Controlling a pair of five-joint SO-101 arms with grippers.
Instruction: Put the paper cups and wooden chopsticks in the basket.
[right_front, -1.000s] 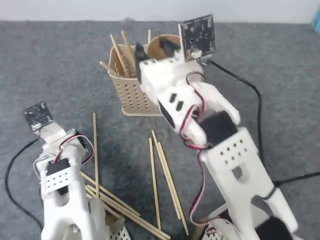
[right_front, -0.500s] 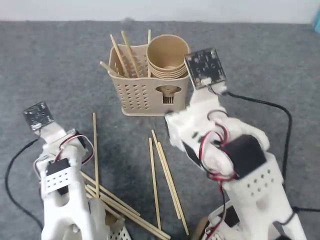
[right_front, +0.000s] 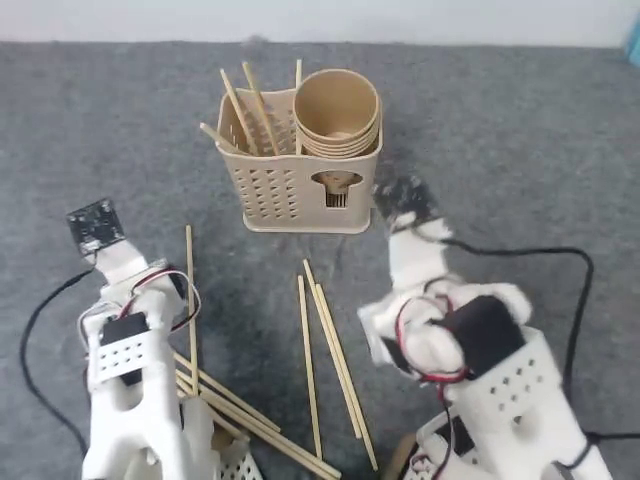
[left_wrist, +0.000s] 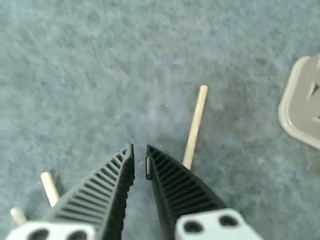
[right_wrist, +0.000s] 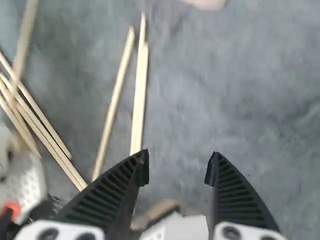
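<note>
4 or so wooden chopsticks are stood upright in 1 compartment of the basket. The stacked paper cups are nested in the other, so the cup part is judged done. 3 loose sticks are laid approx. parallel on the grey carpet btw. left arm and right arm. 1 single stick is laid by the left arm, w/ a crossed bundle at its base, which is judged a hindrance there. Left gripper is held low beside the single stick, jaws nearly closed, nothing gripped. Right gripper is part open, empty, over bare carpet right of the 3 sticks, prob. for a pick. A black cable is trailed beside the right arm.
</note>
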